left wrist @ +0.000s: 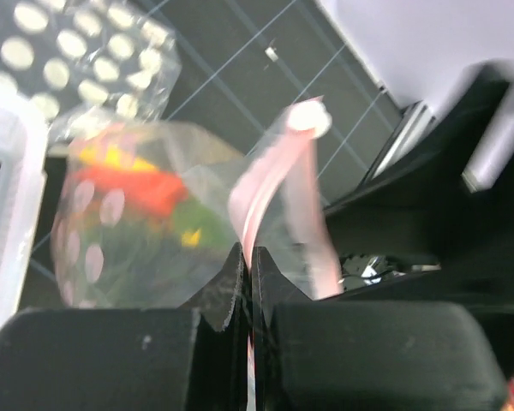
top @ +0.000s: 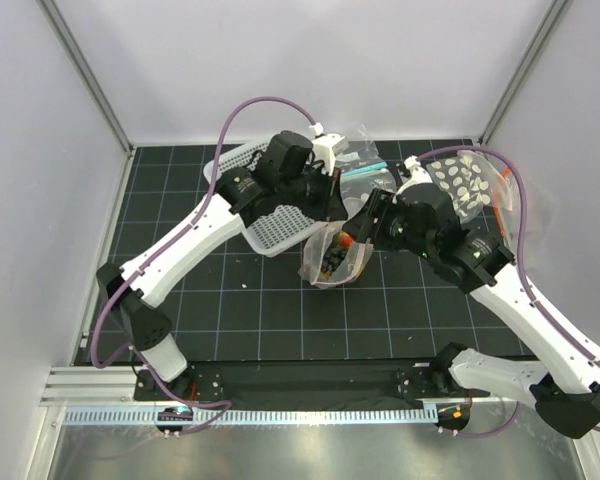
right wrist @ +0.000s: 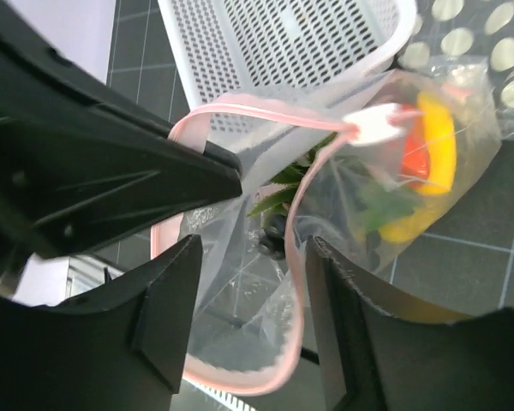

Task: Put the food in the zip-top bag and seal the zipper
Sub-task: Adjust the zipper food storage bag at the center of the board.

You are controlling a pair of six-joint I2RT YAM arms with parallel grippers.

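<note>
The zip-top bag (top: 335, 258) hangs open-mouthed over the black mat between both grippers. My left gripper (left wrist: 247, 253) is shut on its pink zipper strip (left wrist: 274, 171) and holds the mouth up; the white slider (left wrist: 310, 117) sits at the strip's end. My right gripper (right wrist: 253, 248) is open, and one side of the pink strip (right wrist: 298, 257) runs between its jaws, close to the right one. Inside the bag (right wrist: 360, 214) lie the banana (right wrist: 437, 145), red pepper (right wrist: 415, 158), grapes (right wrist: 274, 231) and the pineapple's green crown (right wrist: 283, 184).
A white perforated basket (top: 270, 220) lies just left of the bag, also in the right wrist view (right wrist: 274, 43). A white-dotted bag (top: 460, 185) lies at the back right. Another clear bag (top: 365, 165) lies behind the grippers.
</note>
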